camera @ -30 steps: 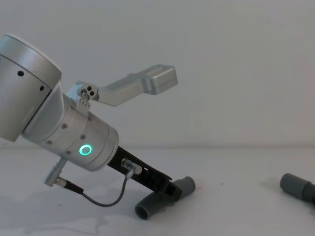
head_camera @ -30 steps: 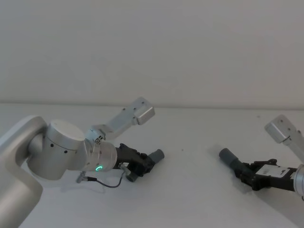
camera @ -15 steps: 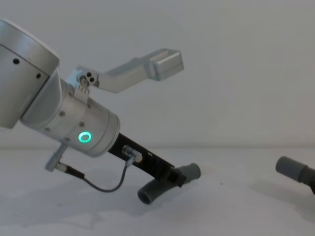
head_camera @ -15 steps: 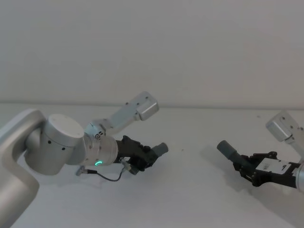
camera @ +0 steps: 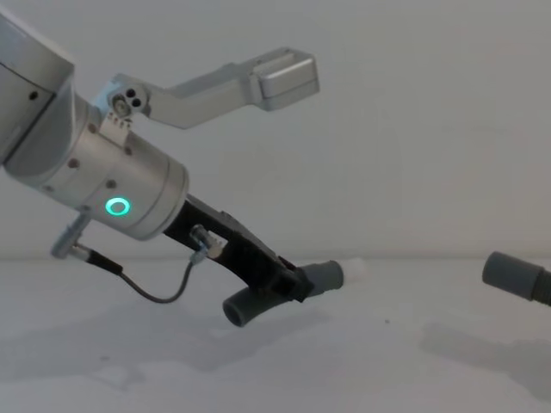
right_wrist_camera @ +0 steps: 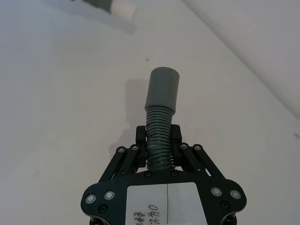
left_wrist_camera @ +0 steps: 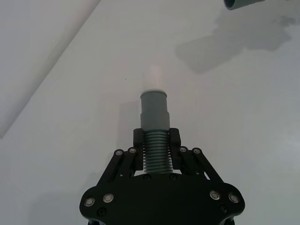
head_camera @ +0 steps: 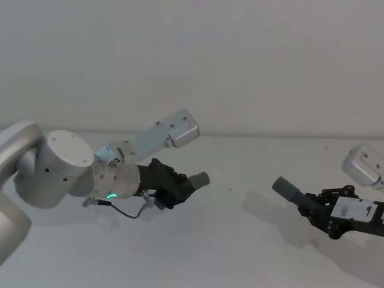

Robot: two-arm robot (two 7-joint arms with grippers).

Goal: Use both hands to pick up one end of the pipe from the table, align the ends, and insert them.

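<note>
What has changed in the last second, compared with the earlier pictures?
Both pipe pieces have been lifted off the table. The left gripper raised its pipe piece, whose shadow now lies apart from it in the chest view. The right gripper raised its own piece as well. Both grips stayed shut, and the ends remain far apart.

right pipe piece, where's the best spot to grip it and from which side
Grip the right pipe piece on its ribbed middle, coming from behind its plain collar end. The ribs resist slipping and the collar mouth stays free for insertion. The right hand is shut there, the piece off the table.
</note>
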